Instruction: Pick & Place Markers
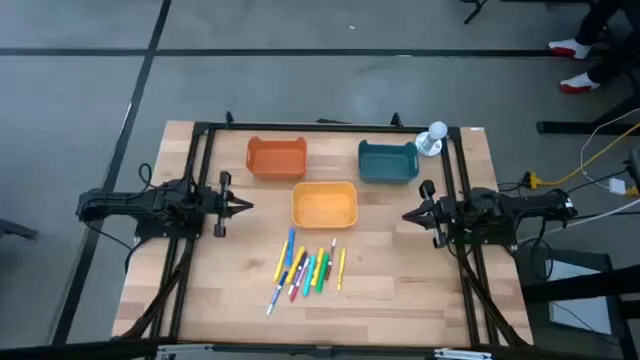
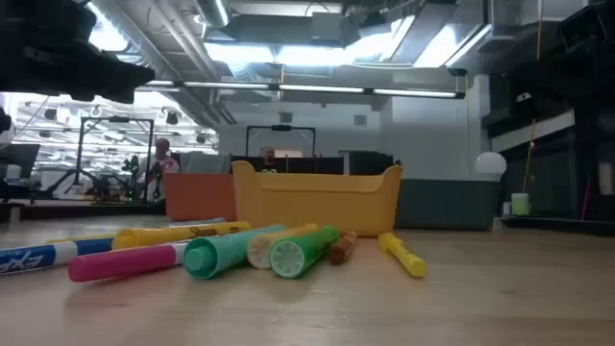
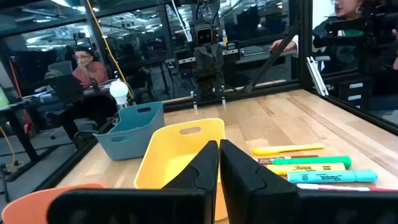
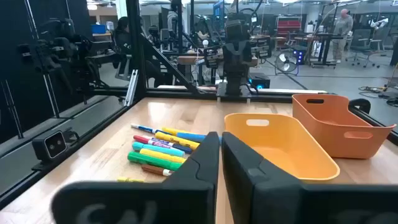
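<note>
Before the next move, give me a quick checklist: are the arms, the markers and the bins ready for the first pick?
1. Left gripper parked at the left of the table, fingers shut and holding nothing: ok, but it must open before a pick.
2. Right gripper parked at the right, shut and holding nothing: ok, same note.
3. Markers lie loose in one cluster on the table, in front of the yellow bin: ok.
4. Markers touch or overlap one another: not ok for a clean single grasp.
5. Yellow bin, orange bin and teal bin hold no markers: ok.
6. Which bin is meant: cannot tell.
</note>
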`<state>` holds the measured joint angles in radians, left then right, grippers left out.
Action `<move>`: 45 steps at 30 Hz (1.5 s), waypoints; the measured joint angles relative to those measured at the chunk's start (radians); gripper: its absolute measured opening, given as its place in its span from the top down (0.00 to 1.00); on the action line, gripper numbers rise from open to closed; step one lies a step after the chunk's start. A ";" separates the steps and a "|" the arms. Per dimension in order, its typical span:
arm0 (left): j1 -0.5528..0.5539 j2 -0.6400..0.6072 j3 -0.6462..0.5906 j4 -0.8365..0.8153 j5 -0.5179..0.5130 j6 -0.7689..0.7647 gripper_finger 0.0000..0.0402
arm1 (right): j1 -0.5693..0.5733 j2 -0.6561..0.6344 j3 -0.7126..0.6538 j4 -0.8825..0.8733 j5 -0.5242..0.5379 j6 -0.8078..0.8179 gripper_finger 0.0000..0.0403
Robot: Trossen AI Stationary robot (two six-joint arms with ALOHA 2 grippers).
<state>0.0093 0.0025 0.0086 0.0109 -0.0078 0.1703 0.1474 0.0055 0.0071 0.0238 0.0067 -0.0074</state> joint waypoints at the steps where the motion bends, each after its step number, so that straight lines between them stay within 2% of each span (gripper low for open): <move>1: 0.000 0.000 0.000 0.000 0.000 0.000 0.97 | 0.000 0.000 0.000 0.000 0.000 0.000 0.95; 24: 0.000 0.000 0.000 0.000 0.000 0.000 0.98 | 0.000 0.000 0.000 0.014 0.000 0.002 0.95; 45: 0.000 0.000 0.000 0.000 0.000 0.000 0.97 | 0.000 0.000 0.000 0.498 0.000 0.003 0.95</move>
<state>0.0092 0.0025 0.0082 0.0109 -0.0078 0.1703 0.1471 0.0055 0.0071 0.5223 0.0070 -0.0048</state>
